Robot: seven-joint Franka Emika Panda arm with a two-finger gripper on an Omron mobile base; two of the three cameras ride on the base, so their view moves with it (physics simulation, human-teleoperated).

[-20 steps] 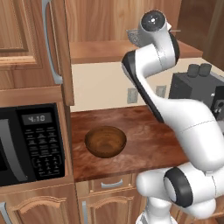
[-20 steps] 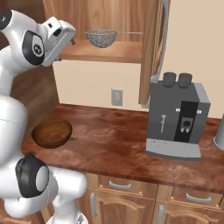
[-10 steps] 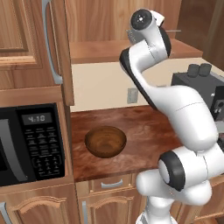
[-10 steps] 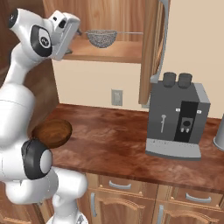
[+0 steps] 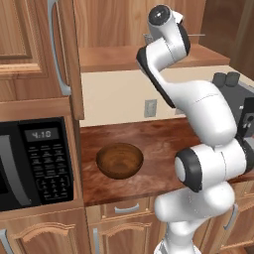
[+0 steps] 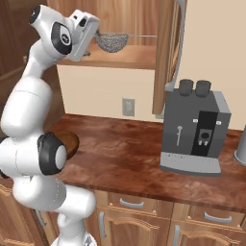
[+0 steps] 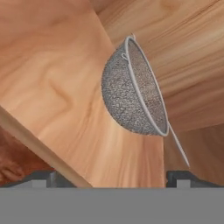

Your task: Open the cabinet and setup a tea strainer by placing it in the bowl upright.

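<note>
The cabinet stands open, its left door [image 5: 63, 49] and right door [image 6: 166, 53] swung out. On its lower shelf [image 6: 125, 56] sits the tea strainer [image 6: 112, 42], a silvery mesh basket with a thin wire handle pointing right. My gripper [image 6: 93, 39] is up at shelf height, just left of the strainer and apart from it. In the hand view the strainer [image 7: 131, 92] lies ahead of the gripper [image 7: 111, 177], whose fingertips [image 7: 43, 177] stand wide apart with nothing between them. The dark wooden bowl [image 5: 119, 159] rests on the counter below, partly hidden by the arm in the right base view.
A black microwave [image 5: 34, 163] is at the left of the counter [image 5: 158, 139]. A grey coffee machine [image 6: 194, 127] stands at the right. A wall outlet [image 5: 150, 106] sits under the shelf. The open right door hangs just above the coffee machine.
The arm has stretched up and swung the hand toward the shelf, closer to the strainer. The jaws stayed open. Strainer and bowl have not moved.
</note>
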